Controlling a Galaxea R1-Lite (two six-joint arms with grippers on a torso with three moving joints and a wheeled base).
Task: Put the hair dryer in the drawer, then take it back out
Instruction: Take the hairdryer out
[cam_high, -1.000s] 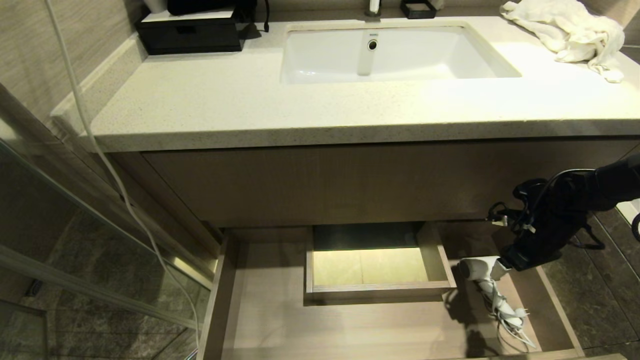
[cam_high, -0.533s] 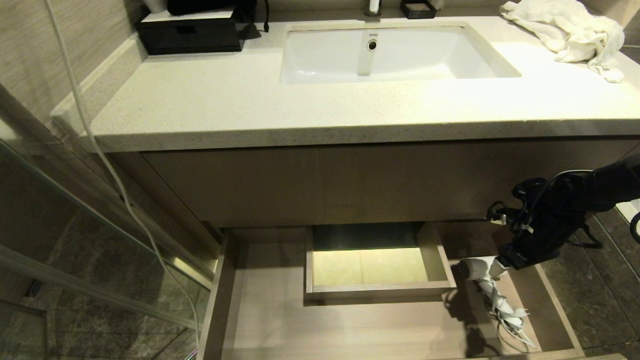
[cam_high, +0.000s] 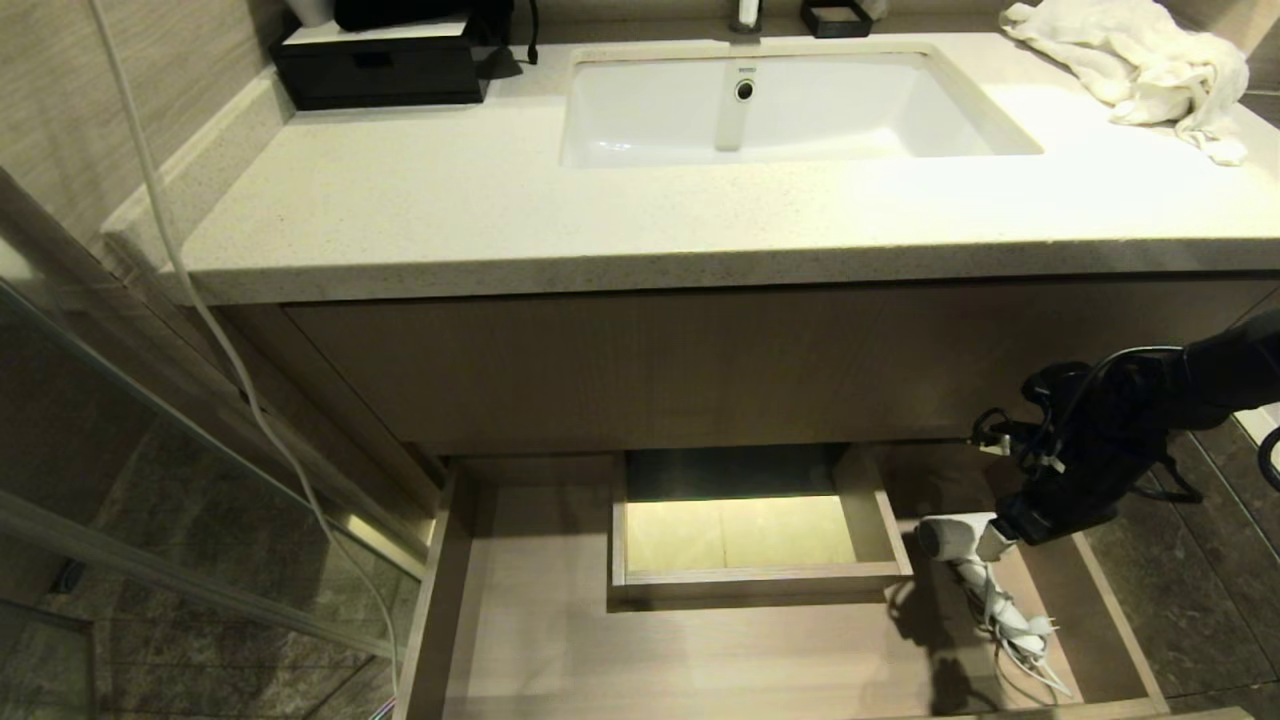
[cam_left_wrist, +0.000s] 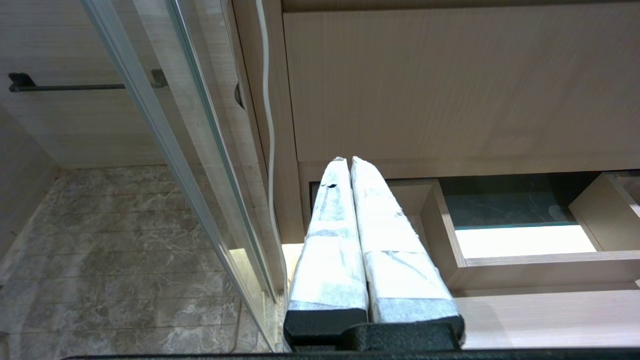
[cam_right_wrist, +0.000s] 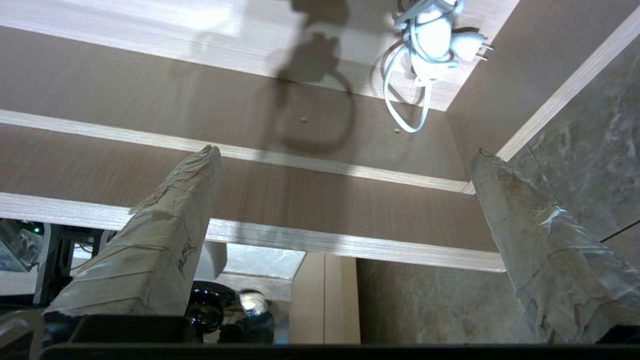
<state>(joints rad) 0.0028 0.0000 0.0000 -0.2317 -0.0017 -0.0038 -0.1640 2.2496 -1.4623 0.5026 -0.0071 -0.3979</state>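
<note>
Hair dryer (cam_high: 962, 541) lay inside the drawer (cam_high: 560, 640), at its right end beside the rear notch, cord wound. Right gripper (cam_right_wrist: 345, 165) hung just above dryer w/ fingers wide apart, holding nothing. Left gripper (cam_left_wrist: 348, 162) fingers together, well left of dryer.

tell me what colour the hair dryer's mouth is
Dark grey, on a white hair dryer; the head view shows it best.

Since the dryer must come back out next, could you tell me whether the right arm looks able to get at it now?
Probably yes: the right tool is open just above the hair dryer, which lies uncovered in the open drawer.
</note>
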